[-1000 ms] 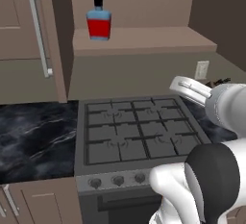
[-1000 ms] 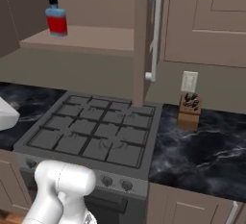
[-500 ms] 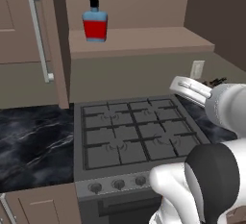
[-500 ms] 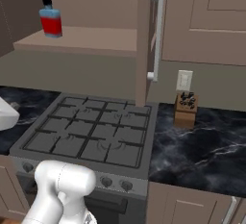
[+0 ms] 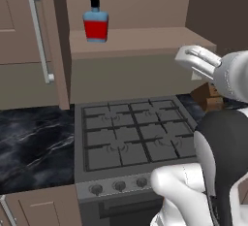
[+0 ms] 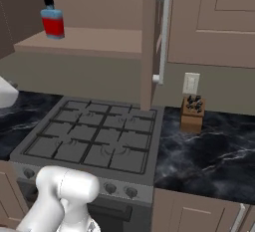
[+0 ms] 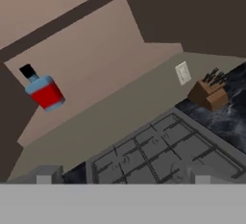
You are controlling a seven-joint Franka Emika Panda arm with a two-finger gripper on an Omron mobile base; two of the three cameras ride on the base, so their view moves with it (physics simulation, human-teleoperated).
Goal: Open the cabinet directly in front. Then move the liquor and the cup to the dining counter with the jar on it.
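On cabinet shelf: liquor [image 5: 95, 20] stands upright, alone, near the shelf's left end, above the stove. Pale blue body, red label, black cap. Also seen in hand view [image 7: 43, 91], tilted w/ the camera roll.
Cabinet: cabinet [image 6: 89, 42] doors swung open; left door [image 5: 29, 40] w/ silver bar handle [image 5: 39, 36], right door edge-on [image 6: 149, 42] w/ its handle [image 6: 162, 37].
Stove: grey gas stove [image 5: 131, 137] directly below shelf, grates bare, knobs along the front.
Surface: black marble surface [image 6: 209, 151] w/ white veins on both sides of stove.
Knife block: wooden knife block [image 6: 192, 112] on surface right of stove, under a wall outlet [image 6: 191, 83].
End effector: end effector [image 7: 122, 176] fingers spread wide, nothing betw. them; well apart from liquor, facing shelf + stove. Arm's white wrist [image 5: 203, 62] raised right of stove.
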